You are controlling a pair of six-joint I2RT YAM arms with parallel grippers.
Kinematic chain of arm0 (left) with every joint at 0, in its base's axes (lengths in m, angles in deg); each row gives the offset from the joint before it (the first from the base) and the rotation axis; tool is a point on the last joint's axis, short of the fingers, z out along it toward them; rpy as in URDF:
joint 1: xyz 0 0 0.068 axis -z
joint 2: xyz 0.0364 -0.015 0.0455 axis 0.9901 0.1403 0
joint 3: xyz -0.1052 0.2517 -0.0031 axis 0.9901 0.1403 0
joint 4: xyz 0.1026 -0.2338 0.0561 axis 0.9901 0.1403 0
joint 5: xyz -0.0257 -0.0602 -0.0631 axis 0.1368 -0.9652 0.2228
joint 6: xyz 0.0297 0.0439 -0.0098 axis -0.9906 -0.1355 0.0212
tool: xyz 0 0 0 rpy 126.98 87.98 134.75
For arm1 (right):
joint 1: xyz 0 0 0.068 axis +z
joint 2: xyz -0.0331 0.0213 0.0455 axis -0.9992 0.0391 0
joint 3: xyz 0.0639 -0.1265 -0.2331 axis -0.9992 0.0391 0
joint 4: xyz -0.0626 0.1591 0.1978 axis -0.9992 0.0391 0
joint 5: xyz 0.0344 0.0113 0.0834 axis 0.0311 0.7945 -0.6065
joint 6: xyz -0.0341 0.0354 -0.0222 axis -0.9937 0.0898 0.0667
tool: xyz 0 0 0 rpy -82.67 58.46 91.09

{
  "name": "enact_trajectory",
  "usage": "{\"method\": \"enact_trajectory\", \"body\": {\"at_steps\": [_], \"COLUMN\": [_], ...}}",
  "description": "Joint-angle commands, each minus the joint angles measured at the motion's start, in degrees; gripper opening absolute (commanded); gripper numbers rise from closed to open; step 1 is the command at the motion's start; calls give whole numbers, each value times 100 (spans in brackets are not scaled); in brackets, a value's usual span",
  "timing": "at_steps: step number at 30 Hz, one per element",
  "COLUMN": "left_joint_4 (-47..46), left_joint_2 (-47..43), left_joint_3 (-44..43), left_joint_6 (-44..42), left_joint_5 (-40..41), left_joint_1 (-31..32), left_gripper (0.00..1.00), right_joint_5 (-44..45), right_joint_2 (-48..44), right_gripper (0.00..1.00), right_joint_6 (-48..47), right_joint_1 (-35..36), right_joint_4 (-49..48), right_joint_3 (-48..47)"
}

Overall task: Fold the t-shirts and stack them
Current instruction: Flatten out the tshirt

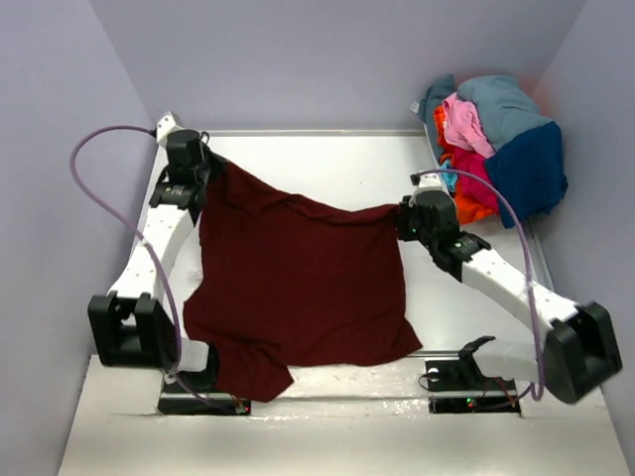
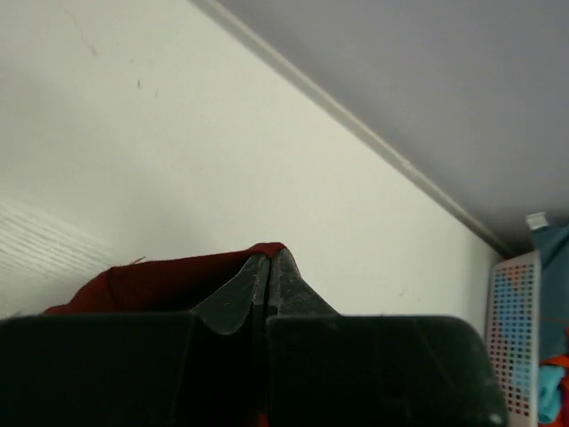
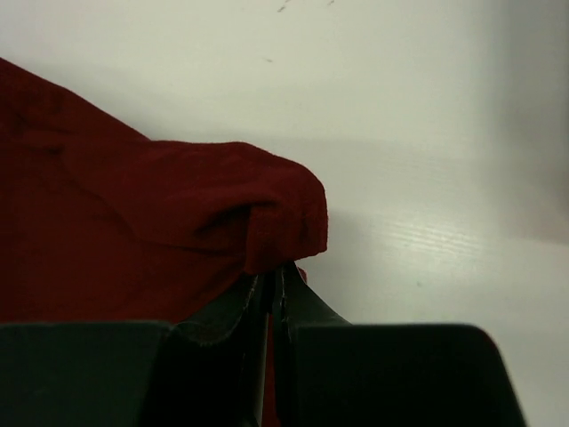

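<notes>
Overhead w/ wrist close-ups, shirt [image 1: 298, 278] shared

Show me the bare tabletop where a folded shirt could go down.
Free: the far strip of table between the back wall and the maroon t-shirt, and the patch between that shirt and the right arm. Crowded: the far right corner, under the piled t-shirts, and the left edge, taken by the left arm.
</notes>
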Motion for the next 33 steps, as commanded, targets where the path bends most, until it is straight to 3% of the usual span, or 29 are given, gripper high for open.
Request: {"method": "enact_trajectory", "body": {"at_steps": [1,4,8,13,18,22,25,27,28,29,30,31,32,33], "left_joint_4": [-1646,-2016,-2070,-2044,-1438,-1165,-1112,-1208,-1191,-1104,-990,-797,-717,-655], "left_joint_2": [687,1785,3174,4521,5437,6218,6370,6378,6387,6396,6422,6396,6344,6187], "left_joint_3": [-65,-477,-1669,-2867,-4358,-5161,-5470,-5496,-5575,-5663,-5750,-5812,-5813,-5787], "left_joint_6": [289,438,675,632,579,710,781,834,851,877,895,843,773,685], "left_joint_5": [23,-222,-758,-1234,-1103,-1278,-1068,-1076,-1102,-1111,-1111,-1129,-1129,-998], "left_joint_1": [-89,-237,-379,-431,-431,-493,-493,-563,-624,-686,-686,-686,-686,-686], "left_gripper": [6,6,6,6,7,21,37,56,67,77,90,99,99,99], "right_joint_5": [-117,-354,-618,-777,-707,-768,-698,-750,-803,-873,-900,-900,-831,-778], "right_joint_2": [1725,2974,4224,5132,5599,5968,6144,6179,6240,6267,6311,6355,6399,6399], "right_gripper": [7,7,7,7,7,7,7,8,13,26,41,68,93,100], "right_joint_6": [163,23,-284,-268,-215,-268,-101,-83,-75,-57,-31,-4,13,40], "right_joint_1": [-571,-836,-1038,-1249,-1433,-1434,-1434,-1434,-1434,-1434,-1434,-1434,-1434,-1434], "right_joint_4": [-2202,-2561,-2414,-2317,-2002,-1580,-1376,-1228,-1131,-904,-728,-517,-237,-112], "right_joint_3": [-319,-1056,-2242,-3288,-3984,-4590,-4864,-5048,-5162,-5276,-5581,-5741,-5891,-6144]}}
